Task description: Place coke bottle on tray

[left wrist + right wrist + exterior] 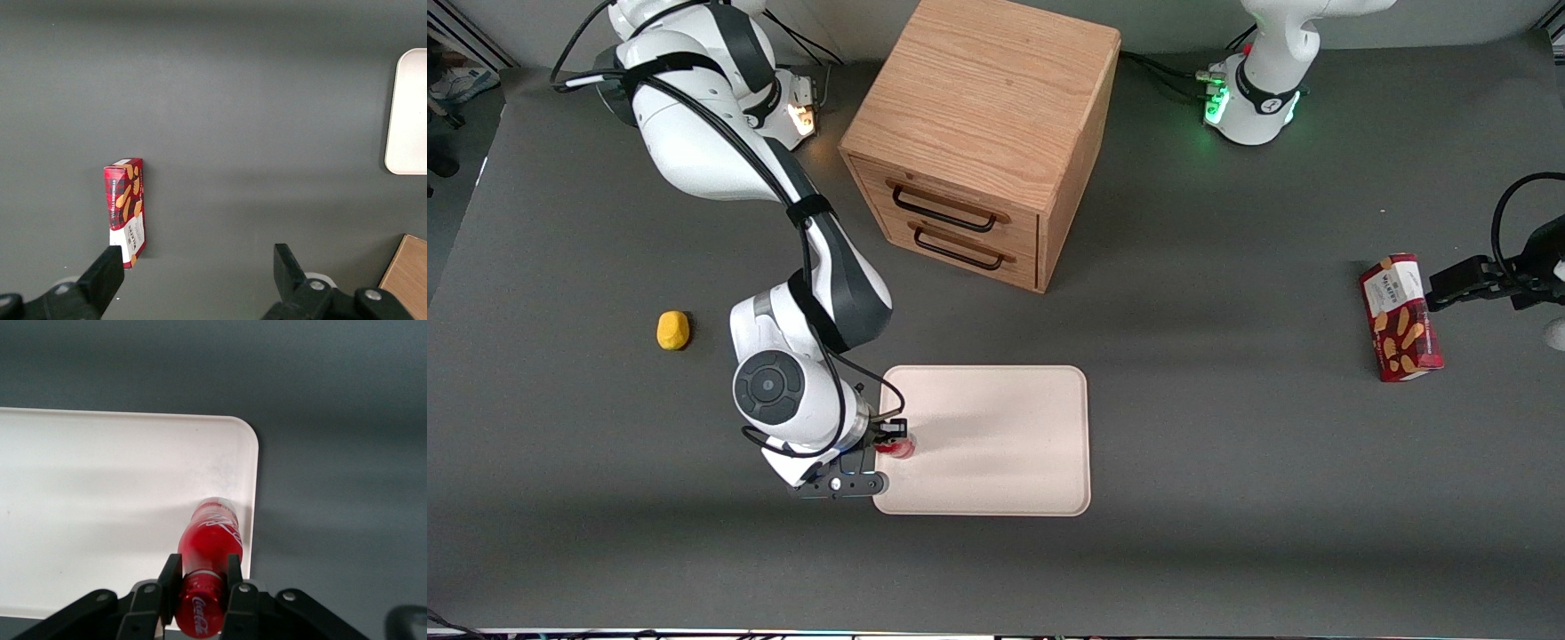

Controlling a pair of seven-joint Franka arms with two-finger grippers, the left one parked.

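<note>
1. Black two-finger gripper [200,587] of the right arm: the fingers [169,580] clamp the upper body of the small, slim, all-red plastic coke bottle [210,550] from both sides. In the front view the gripper [891,437] sits over the edge of the tray nearest the working arm.
2. Coke bottle position: the bottle [896,444] is held over the large, flat, pale cream-pink rectangular tray [996,427], just inside its rim. In the right wrist view its base appears to meet or nearly meet the tray [100,493] surface; actual contact cannot be confirmed.
3. Task progress, as a judgement: transport appears done, since the bottle is already above the tray. Remaining steps: seat the base, open the fingers, withdraw upward.
4. Caution: the bottle stands close to the rim, and a slim bottle may tip on release.
5. Surroundings: a yellow rounded lump [673,330] lies on the grey table [1227,498] toward the working arm's end. A wooden two-drawer cabinet [983,133] stands farther from the front camera than the tray. A red snack box with biscuit pictures [1400,317] lies toward the parked arm's end.
</note>
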